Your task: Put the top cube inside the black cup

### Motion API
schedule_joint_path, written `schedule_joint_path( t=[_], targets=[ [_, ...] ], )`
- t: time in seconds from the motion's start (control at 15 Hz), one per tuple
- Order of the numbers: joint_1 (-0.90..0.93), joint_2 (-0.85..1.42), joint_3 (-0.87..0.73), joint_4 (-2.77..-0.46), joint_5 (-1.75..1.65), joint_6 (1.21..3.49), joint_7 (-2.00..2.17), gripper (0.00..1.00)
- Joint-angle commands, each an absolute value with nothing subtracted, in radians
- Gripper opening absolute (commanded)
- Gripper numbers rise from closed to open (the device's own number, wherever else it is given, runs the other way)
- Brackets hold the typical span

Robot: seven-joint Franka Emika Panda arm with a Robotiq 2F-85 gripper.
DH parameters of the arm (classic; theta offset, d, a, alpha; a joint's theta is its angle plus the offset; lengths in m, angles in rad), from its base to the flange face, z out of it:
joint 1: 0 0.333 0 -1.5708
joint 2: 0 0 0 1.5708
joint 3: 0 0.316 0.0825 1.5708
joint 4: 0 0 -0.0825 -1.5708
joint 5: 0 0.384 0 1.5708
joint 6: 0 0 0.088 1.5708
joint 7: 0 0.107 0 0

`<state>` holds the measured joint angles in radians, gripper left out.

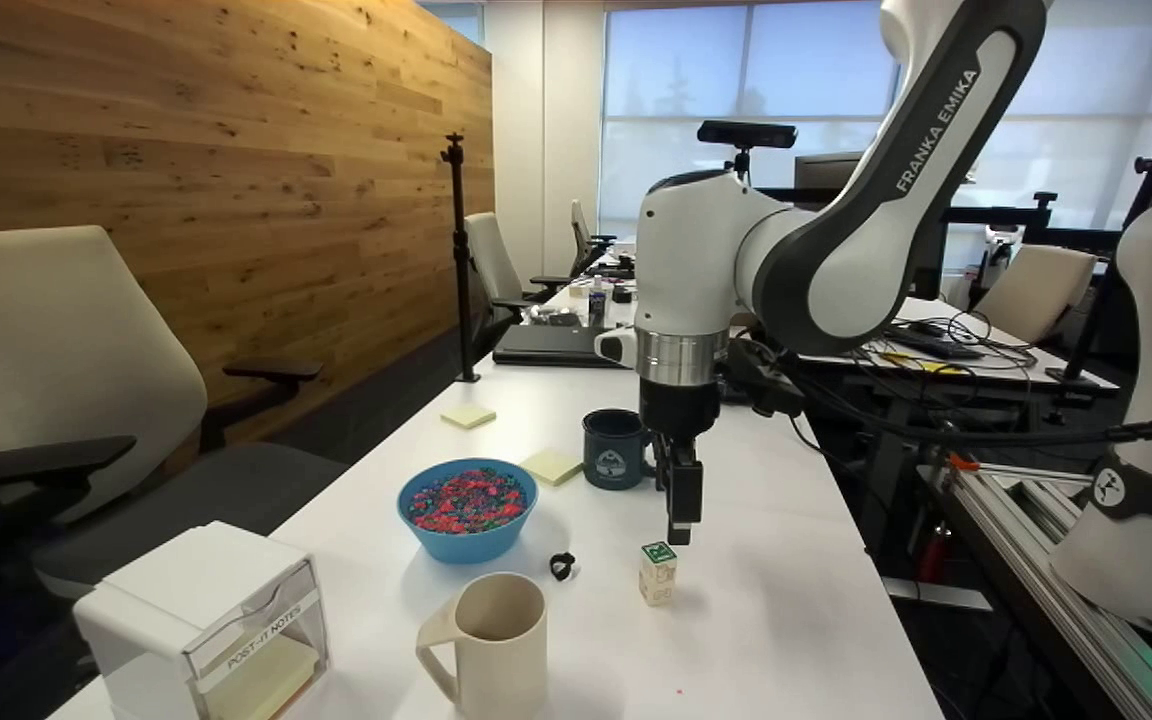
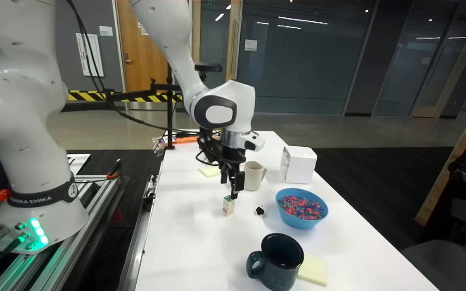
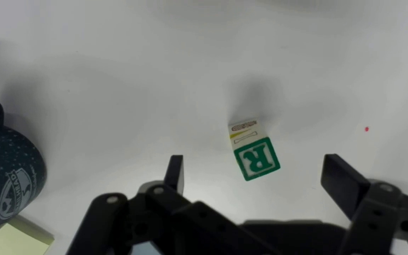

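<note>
The top cube [image 1: 658, 556] has a green-framed letter R on its upper face and sits on a pale lower cube [image 1: 656, 592]. The top cube also shows in an exterior view [image 2: 228, 200] and in the wrist view [image 3: 258, 158]. My gripper [image 1: 680, 532] is open and empty, pointing down just above the stack. In the wrist view the stack lies between the two spread fingers [image 3: 253, 171], slightly ahead of them, without contact. The black cup [image 1: 613, 455], a dark speckled mug, stands upright on the table; it shows at the wrist view's left edge [image 3: 11, 173] and in an exterior view [image 2: 277, 270].
A blue bowl [image 1: 464, 545] of coloured beads and a cream mug [image 1: 506, 650] stand near the stack. A small black object [image 1: 562, 566] lies between bowl and stack. Sticky-note pads [image 1: 550, 466] lie by the black cup. A white Post-it box [image 2: 299, 163] stands near the table edge.
</note>
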<state>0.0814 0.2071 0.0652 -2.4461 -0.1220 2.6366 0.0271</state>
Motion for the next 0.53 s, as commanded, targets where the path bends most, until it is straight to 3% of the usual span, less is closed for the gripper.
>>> schedule_joint_path(
  t=[0.0, 0.47],
  targets=[
    [0.086, 0.225, 0.057, -2.444, -0.146, 2.669, 0.001, 1.0],
    [0.082, 0.252, 0.05, -2.443, -0.151, 2.691, -0.029, 1.0]
  ],
)
